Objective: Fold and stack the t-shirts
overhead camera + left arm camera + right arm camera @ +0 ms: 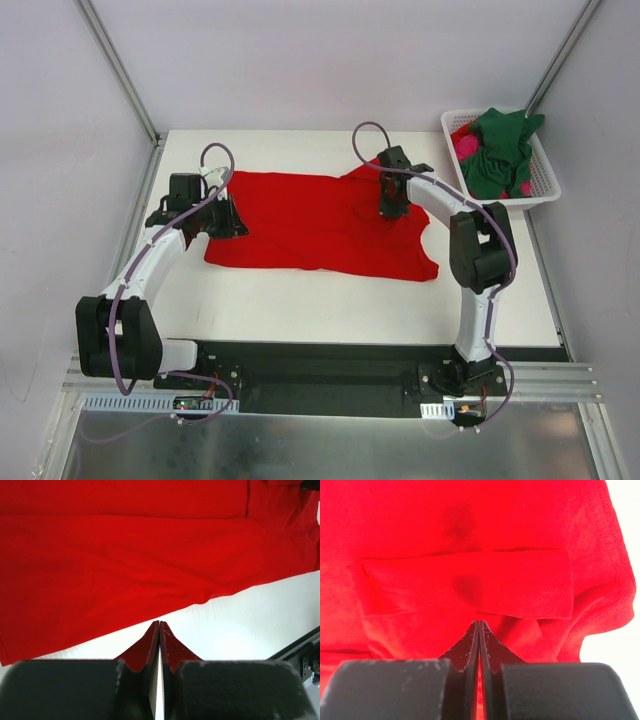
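Note:
A bright red t-shirt lies spread across the middle of the white table, its right end bunched. My left gripper is shut at the shirt's left edge. In the left wrist view its tips hang over bare table just short of the red hem, with nothing between them. My right gripper is shut over the shirt's right part. In the right wrist view its tips point down at a folded flap of red cloth. A dark green t-shirt and a magenta-pink one lie heaped in the basket.
The white slotted basket stands at the table's back right corner. The black mounting rail with both arm bases runs along the near edge. Metal frame posts rise at the back corners.

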{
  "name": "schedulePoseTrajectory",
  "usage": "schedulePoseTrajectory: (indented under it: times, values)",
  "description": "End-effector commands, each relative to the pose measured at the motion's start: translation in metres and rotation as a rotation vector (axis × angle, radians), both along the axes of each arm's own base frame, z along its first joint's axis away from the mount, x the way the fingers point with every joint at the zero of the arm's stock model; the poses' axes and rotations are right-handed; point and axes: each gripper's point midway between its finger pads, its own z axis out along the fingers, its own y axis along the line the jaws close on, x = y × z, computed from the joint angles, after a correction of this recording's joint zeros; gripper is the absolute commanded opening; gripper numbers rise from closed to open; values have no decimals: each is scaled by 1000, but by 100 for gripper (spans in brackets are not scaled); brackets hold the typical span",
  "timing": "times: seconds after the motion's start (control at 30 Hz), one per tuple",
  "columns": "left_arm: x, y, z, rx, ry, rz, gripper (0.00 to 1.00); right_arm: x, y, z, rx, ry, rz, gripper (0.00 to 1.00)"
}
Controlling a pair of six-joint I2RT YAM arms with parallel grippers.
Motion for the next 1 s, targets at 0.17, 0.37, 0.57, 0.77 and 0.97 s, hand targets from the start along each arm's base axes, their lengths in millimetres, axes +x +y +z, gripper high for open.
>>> schedulePoseTrajectory:
  times: [0.17, 0.37, 0.57, 0.77, 0.97]
  values:
    - [5, 3, -2, 11, -18, -7, 1, 2, -5, -3, -51, 35, -4, 1]
    - [6, 3, -3, 12, -12, -6, 1, 7, -4, -3, -58, 35, 0, 1]
    - [7, 3, -4, 13, -11, -9, 1, 8, -3, -6, -58, 40, 1, 1]
    - [8, 3, -5, 15, -9, -6, 1, 12, -3, -8, -67, 41, 3, 1]
    - [9, 4, -6, 18, -6, -5, 1, 17, -1, -10, -63, 44, 12, 1]
